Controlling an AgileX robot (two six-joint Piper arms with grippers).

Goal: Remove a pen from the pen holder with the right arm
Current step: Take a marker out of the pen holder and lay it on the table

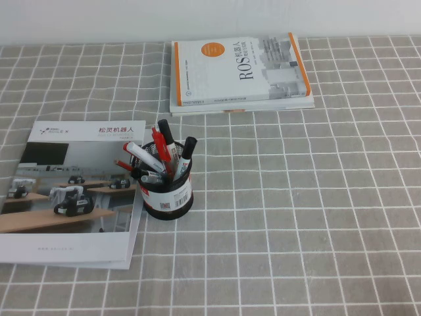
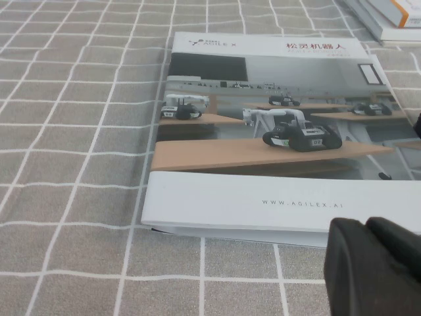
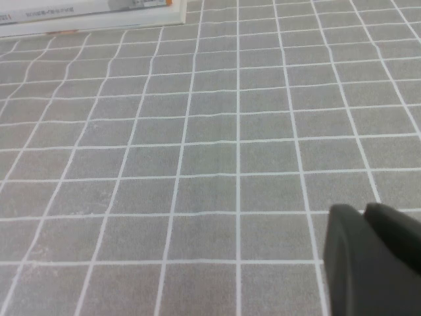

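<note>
holder: a black mesh pen holder [image 1: 168,194] was seen standing upright on the grey checked cloth [image 1: 316,217], so everything else is placed from it

pens: a bunch of red and black pens [image 1: 168,141] was stuck in the holder, caps up and fanned out at a tilt; all of them were in there, none taken out yet

brochure: a robot brochure [image 1: 72,191] was laid flat just left of the holder, its right edge right up against the holder's base

books: a stack of books [image 1: 240,72] with an orange-trimmed cover was parked behind the holder and a bit to its right, well apart from it

right gripper: the right gripper [image 3: 364,210] was held low over bare cloth, away from the holder; its fingers were pressed together with nothing gripped, and only an edge of the books was caught far off in its wrist view

left gripper: the left gripper [image 2: 365,224] was held just short of the brochure's near edge, on the holder's left side; fingers looked closed too, nothing pinched
</note>
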